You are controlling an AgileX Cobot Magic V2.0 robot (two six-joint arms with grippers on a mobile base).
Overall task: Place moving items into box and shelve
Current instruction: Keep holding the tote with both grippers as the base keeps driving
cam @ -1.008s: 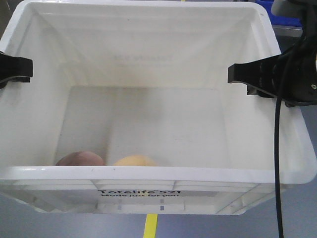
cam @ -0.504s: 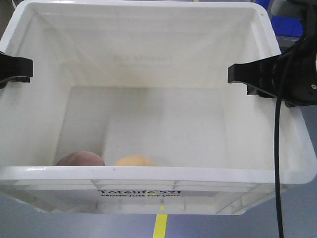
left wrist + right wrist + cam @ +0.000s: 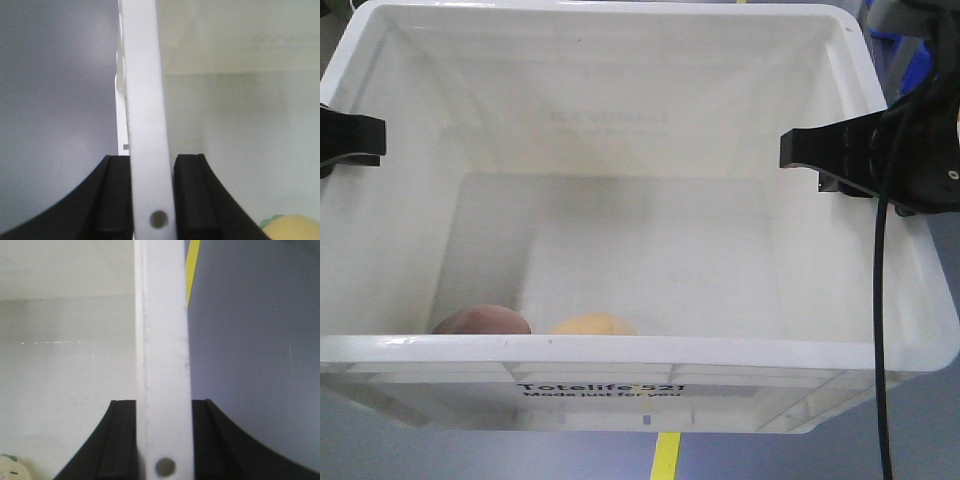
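White box (image 3: 620, 349) rims within left gripper (image 3: 152, 167), right gripper (image 3: 163, 410)

The white crate's (image 3: 740, 350) near rim hides most of the peach toy (image 3: 480, 320) and yellow fruit toy (image 3: 592, 324) — the pale blur (image 3: 10, 465) cut off at the right wrist view's corner is perhaps one.

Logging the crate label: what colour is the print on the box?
Black print on the white box, clearest in the front-facing view.

Black right pincer (image 3: 163, 437), thin black cable (image 3: 879, 300)
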